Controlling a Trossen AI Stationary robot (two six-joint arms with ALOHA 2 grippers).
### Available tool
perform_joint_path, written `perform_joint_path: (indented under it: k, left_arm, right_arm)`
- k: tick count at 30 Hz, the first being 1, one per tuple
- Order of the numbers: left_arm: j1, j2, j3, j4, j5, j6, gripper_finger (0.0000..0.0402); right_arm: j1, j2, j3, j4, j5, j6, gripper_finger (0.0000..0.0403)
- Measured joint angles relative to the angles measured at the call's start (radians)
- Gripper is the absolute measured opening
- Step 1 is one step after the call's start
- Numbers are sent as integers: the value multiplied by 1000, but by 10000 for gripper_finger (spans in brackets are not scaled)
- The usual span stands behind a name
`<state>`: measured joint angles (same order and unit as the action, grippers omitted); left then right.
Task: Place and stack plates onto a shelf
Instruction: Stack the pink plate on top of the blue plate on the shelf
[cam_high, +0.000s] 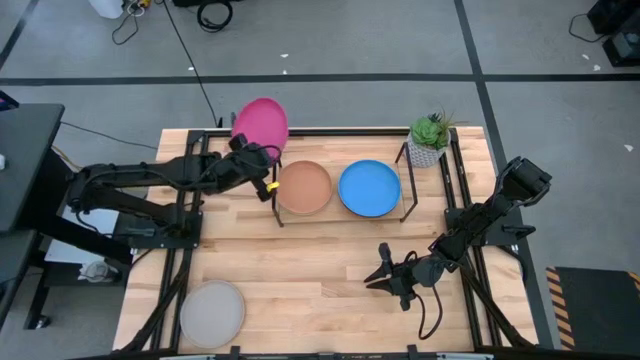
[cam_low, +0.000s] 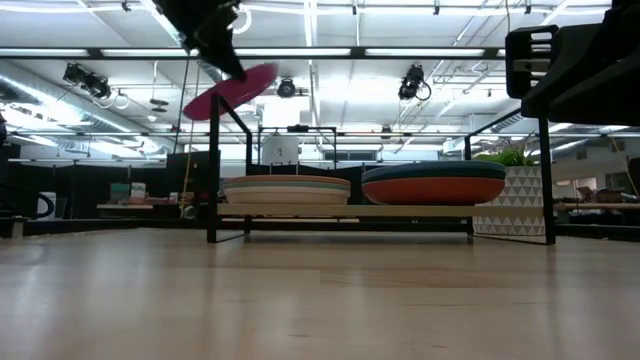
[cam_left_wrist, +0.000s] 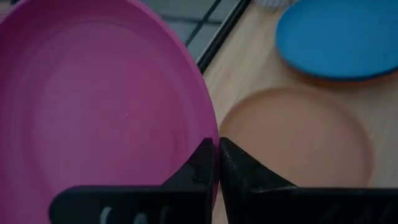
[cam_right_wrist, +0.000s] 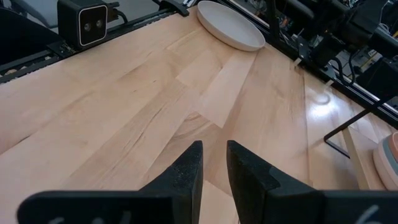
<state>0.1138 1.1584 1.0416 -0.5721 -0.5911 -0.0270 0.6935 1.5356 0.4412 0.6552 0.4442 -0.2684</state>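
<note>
My left gripper (cam_high: 262, 170) is shut on the magenta plate (cam_high: 260, 122), which hangs in the air over the far left end of the shelf (cam_high: 275, 212). In the low view the magenta plate (cam_low: 232, 88) is tilted above the shelf's left post. The shelf holds two stacks: one topped by a tan plate (cam_high: 304, 187), one topped by a blue plate (cam_high: 369, 188) with orange showing under it (cam_low: 434, 192). A grey plate (cam_high: 212, 312) lies flat on the table's near left corner. My right gripper (cam_high: 380, 270) hovers open, low over bare table right of centre. My left gripper pinches the magenta plate by its rim (cam_left_wrist: 210, 134), one finger (cam_left_wrist: 200, 163) on the inner face and the other outside the rim. The fingers come from the table's left. The plate is lifted clear and tilted, touching neither shelf nor stacks.
A small potted plant (cam_high: 428, 140) stands at the shelf's far right end. The low camera block (cam_right_wrist: 90, 22) sits at the table's near edge. Open wood lies between the shelf and the near edge. The grey plate (cam_right_wrist: 230, 25) shows ahead of my right gripper (cam_right_wrist: 214, 155).
</note>
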Motion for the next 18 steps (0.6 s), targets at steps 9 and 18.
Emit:
perform_joint_path:
  k: [9, 18]
  left_arm:
    - [-48, 0, 0, 162, 120, 86, 15]
    - [-95, 24, -1, 277, 274, 102, 15]
  right_arm:
    - [0, 0, 0, 0, 0, -1, 78]
    - [0, 0, 0, 0, 0, -4, 78]
